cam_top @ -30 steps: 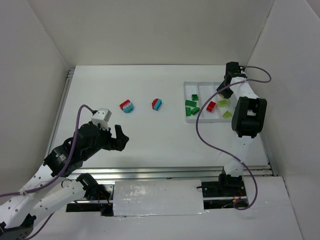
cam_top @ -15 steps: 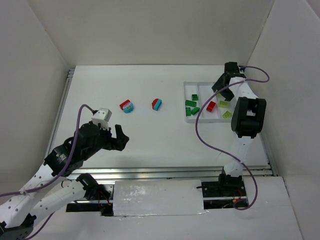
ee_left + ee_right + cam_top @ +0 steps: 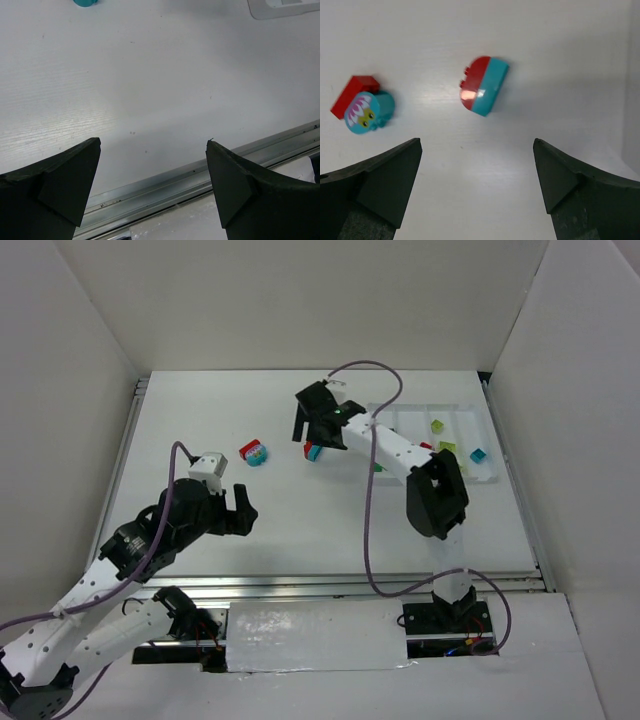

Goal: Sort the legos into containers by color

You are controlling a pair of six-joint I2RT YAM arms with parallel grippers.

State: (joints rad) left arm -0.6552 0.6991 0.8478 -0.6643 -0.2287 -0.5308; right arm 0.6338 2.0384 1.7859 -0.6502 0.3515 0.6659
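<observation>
Right tool (image 3: 476, 145) spread wide, empty; glossy red-and-teal rounded plastic brick pair (image 3: 484, 86) lies on the matte white bench (image 3: 300, 520) at upper centre of the wrist view, ahead of the tips; long axis diagonal, upper right to lower left; right arm nearer; left tool (image 3: 152, 145) wide, empty; white plastic compartment tray (image 3: 455, 407) at upper right.

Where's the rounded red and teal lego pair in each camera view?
Top external: the rounded red-and-teal pair is near the picture's centre, left of the white tray.
Left wrist: only a teal sliver at the top edge; cannot tell whether it is this pair.
Right wrist: upper centre, ahead of the open right pincer.
Shared landmark: the flower-face pair to its left, in the top and right wrist views.
</observation>
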